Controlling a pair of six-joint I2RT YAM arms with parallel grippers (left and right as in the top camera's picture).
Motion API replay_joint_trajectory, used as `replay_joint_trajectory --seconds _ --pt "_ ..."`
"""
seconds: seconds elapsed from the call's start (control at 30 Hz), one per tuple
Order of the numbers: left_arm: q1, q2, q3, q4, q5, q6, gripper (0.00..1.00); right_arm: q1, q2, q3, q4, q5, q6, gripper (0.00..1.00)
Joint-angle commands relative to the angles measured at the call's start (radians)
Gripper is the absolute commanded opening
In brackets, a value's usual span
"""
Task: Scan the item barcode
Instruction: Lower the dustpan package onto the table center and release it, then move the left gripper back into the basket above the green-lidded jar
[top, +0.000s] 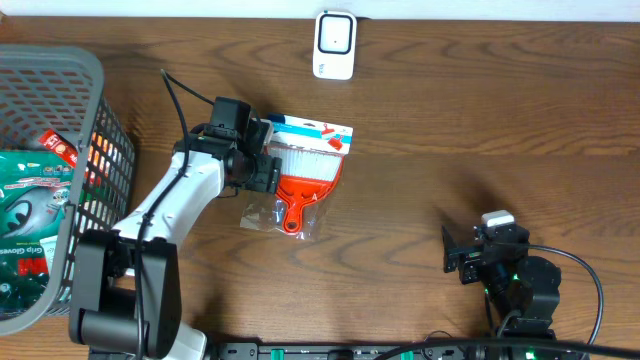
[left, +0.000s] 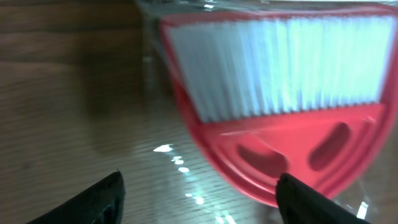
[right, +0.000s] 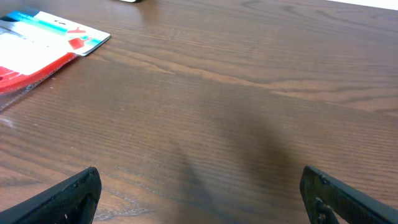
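Brush pack (top: 305, 170) lies flat before left hand (top: 270, 172), fingers spread wide.

Grey basket (top: 60, 62) holds green glove packs (top: 25, 205).

"Grip Gloves" on green package (top: 22, 215), in basket (top: 62, 66)

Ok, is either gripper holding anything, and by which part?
Nothing is held. The left gripper stands open by the packaged brush set lying on the table; the right gripper is open, well clear of it.
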Motion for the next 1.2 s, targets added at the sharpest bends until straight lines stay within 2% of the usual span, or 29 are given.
replay_joint_trajectory --seconds 0.0,0.27,0.47,0.53,0.6,0.87,1.0,1.17 --pt "0.001 -0.075 0.04 -0.009 -0.107 -0.026 0.79 -0.003 0.0 0.0 -0.002 0.002 0.006 0.99" --pt "0.014 -0.411 0.196 -0.016 -0.128 0.002 0.8 -0.003 0.0 0.0 -0.001 0.002 0.006 0.99" --pt "0.104 -0.546 0.351 -0.027 -0.453 0.09 0.8 -0.003 0.0 0.0 -0.001 0.002 0.006 0.99" --pt "0.175 -0.544 0.389 -0.034 -0.53 0.104 0.81 -0.003 0.0 0.0 -0.001 0.002 0.006 0.99" --pt "0.268 -0.533 0.412 -0.039 -0.526 0.112 0.81 -0.003 0.0 0.0 -0.001 0.002 0.006 0.99" --pt "0.667 -0.387 0.452 -0.086 -0.309 0.107 0.81 -0.003 0.0 0.0 -0.019 0.002 0.007 0.99" --pt "0.765 -0.268 0.485 -0.154 -0.269 0.108 0.81 -0.003 0.0 0.0 -0.024 0.002 0.006 0.99" --pt "0.787 -0.126 0.491 -0.24 -0.269 0.174 0.81 -0.003 0.0 0.0 -0.029 0.002 0.006 0.99"
